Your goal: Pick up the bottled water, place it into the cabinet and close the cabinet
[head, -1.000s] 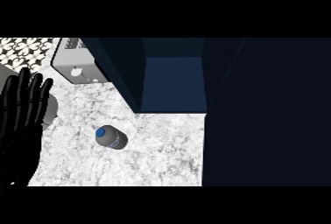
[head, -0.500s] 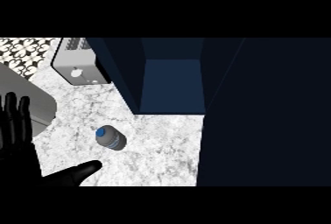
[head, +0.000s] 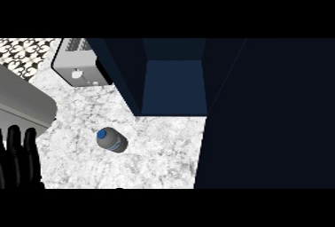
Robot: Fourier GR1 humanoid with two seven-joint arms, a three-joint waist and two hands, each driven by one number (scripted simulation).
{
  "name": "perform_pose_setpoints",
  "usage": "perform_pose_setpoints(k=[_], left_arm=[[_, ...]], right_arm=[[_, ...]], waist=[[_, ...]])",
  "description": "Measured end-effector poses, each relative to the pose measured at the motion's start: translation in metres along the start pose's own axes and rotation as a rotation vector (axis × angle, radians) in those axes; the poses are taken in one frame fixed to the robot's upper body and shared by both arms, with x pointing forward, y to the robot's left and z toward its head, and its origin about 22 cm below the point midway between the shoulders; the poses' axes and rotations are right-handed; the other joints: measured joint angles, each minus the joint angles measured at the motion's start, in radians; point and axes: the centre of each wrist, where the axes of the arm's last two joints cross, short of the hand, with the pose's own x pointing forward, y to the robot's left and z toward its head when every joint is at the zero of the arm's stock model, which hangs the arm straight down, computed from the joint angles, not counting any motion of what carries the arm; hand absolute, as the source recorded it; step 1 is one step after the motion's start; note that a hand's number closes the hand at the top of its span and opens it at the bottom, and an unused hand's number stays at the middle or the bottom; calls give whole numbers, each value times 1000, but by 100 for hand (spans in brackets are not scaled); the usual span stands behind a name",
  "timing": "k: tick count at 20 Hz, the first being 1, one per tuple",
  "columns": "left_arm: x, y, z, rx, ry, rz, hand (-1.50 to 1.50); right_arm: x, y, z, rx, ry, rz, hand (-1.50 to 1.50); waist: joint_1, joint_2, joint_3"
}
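Observation:
The bottled water (head: 111, 140), grey with a blue cap, stands on the marble counter (head: 157, 150) left of centre, seen from above. The dark blue cabinet (head: 173, 84) is open behind it, its interior floor showing, and its door (head: 268, 115) swings out along the right side. My left hand (head: 18, 155) shows at the lower left edge, fingers straight and pointing up, well left of the bottle and not touching it. My right hand does not show.
A silver toaster (head: 79, 66) sits at the back left of the counter. A grey appliance stands at the left edge, with patterned tile wall (head: 29, 55) behind it.
My left hand has sunk lower toward the lower left corner. The dark thumb seen near the bottom half a second ago is gone. The view has shifted slightly; the bottle stays put.

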Motion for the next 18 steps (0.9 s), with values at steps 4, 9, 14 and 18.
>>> perform_pose_setpoints(k=[4, 9, 14, 18], left_arm=[[1, -4, 12, -5, 71, 1, -150], [1, -11, 22, -9, 120, 10, -150], [-1, -9, 26, -4, 134, -21, -150], [-3, -7, 28, 3, 143, -52, -150]], right_arm=[[9, 9, 2, 8, 13, -26, -150], [9, 19, -1, 7, 21, -54, -150], [11, 24, 2, 9, 34, -70, -150], [12, 27, 3, 5, 37, -80, -150]], waist=[[4, 0, 0], [5, 0, 0], [3, -1, 0], [2, -1, 0]])
